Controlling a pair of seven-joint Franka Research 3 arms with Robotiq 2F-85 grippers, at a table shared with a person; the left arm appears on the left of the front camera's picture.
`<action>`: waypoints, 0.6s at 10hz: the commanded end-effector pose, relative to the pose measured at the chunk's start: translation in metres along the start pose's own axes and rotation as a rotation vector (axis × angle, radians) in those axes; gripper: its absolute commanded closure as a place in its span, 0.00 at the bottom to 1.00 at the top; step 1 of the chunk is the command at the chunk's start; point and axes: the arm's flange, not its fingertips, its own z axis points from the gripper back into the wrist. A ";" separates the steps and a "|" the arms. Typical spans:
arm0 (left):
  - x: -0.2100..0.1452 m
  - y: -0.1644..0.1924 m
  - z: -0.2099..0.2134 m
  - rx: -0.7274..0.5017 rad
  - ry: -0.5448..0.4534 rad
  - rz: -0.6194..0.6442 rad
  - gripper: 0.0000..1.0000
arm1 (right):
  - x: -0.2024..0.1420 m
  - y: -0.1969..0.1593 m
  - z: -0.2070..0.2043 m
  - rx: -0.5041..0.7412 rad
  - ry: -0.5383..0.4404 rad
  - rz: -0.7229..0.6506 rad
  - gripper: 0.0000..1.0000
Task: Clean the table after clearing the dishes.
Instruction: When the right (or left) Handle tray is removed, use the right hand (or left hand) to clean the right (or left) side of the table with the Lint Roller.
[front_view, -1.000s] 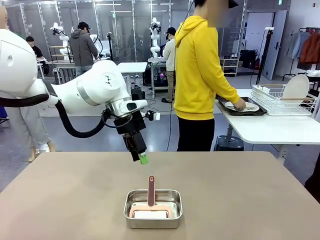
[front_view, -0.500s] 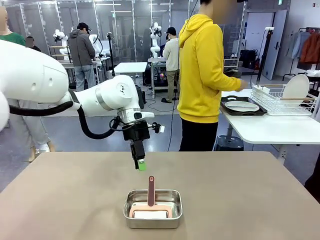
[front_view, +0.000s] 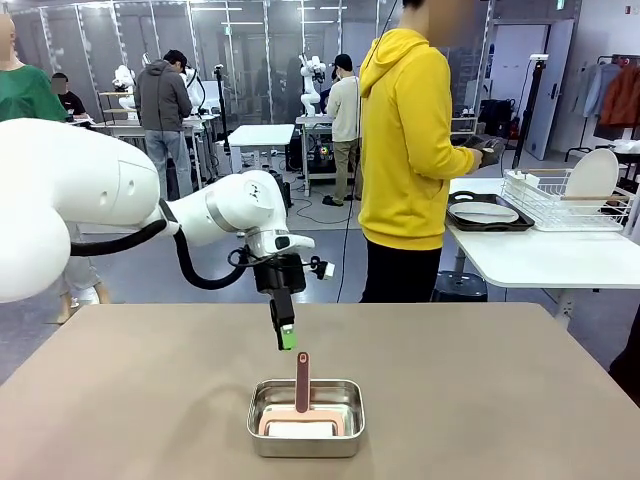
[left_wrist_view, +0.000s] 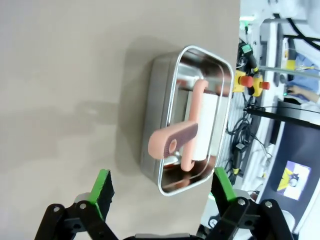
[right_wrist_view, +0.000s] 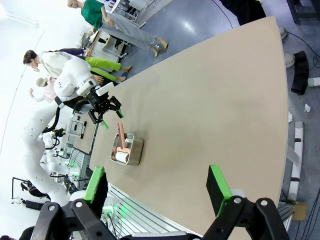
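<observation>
- Above the pan (front_view: 305, 445), the left gripper (front_view: 286, 338) is hanging fingers-down with its jaws spread wide, holding nothing and touching nothing.
- Seen from the left wrist, that gripper (left_wrist_view: 162, 186) is looking down at a slant; its green pads (left_wrist_view: 102, 184) are framing the pan (left_wrist_view: 155, 115) from either side, well clear of it.
- Inside the pan, a roller (front_view: 302, 382) is lying with its white roll on the bottom and its pink handle rising over the far rim; the handle tip is sitting just below and right of the fingertips, apart from them.
- From the left wrist, the roller (left_wrist_view: 172, 142) is pointing its handle end up toward the camera.
- High over the table (right_wrist_view: 210, 100), the right gripper (right_wrist_view: 156, 184) is also standing with jaws fully spread and empty; farther off are the left gripper (right_wrist_view: 105, 117), the pan (right_wrist_view: 135, 150) and the roller (right_wrist_view: 121, 134).
- The table (front_view: 500, 400) is running its long axis left to right in the front view; the pan is resting near the robot's edge, its long side lying the same way.
- Beyond the table, a tray (front_view: 455, 200) is carrying a plate (front_view: 485, 212) on a white side table (front_view: 540, 260), beside a person in a yellow hoodie (front_view: 400, 150).
</observation>
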 end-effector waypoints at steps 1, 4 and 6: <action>0.007 0.006 0.002 -0.041 -0.005 -0.041 0.00 | -0.001 0.001 -0.001 0.010 -0.009 0.015 0.00; 0.015 0.013 -0.013 -0.101 0.029 -0.058 0.00 | -0.001 0.001 -0.001 0.010 -0.009 0.015 0.00; 0.024 0.016 -0.020 -0.139 0.030 -0.078 0.00 | -0.001 0.001 -0.001 0.010 -0.009 0.015 0.00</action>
